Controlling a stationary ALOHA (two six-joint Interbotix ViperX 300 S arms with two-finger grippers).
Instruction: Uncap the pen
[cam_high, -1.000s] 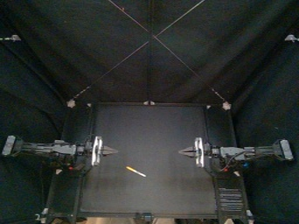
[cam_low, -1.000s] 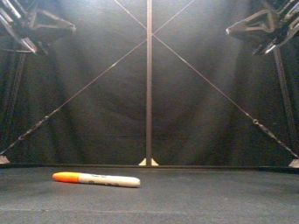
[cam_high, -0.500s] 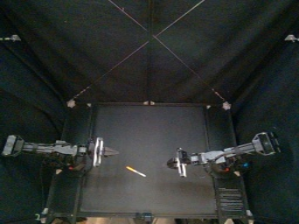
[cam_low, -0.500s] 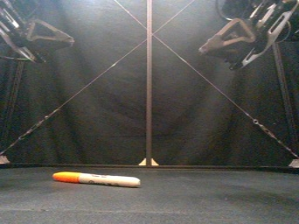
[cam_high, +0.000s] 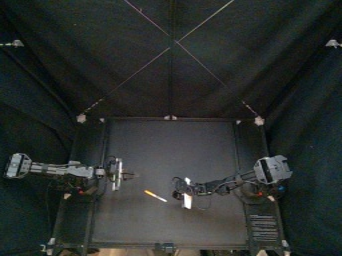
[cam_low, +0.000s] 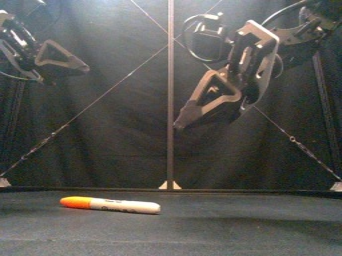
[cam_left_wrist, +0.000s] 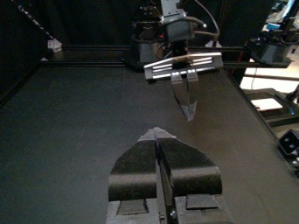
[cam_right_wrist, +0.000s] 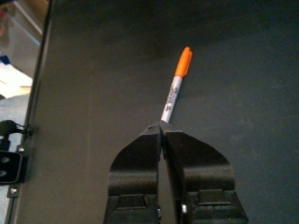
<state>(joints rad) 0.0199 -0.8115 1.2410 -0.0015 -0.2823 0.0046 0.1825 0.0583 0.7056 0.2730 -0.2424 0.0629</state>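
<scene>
Right gripper (cam_right_wrist: 158, 131), jaws pressed together on nothing, hangs in the air just right of the marker pen (cam_right_wrist: 176, 85), aimed along it. The pen lies flat on the table (cam_high: 201, 140), long axis diagonal, orange cap (cam_low: 76, 203) pointing left and back, away from that gripper. Left gripper (cam_left_wrist: 158, 133), likewise closed up and empty, is off to the pen's left
</scene>
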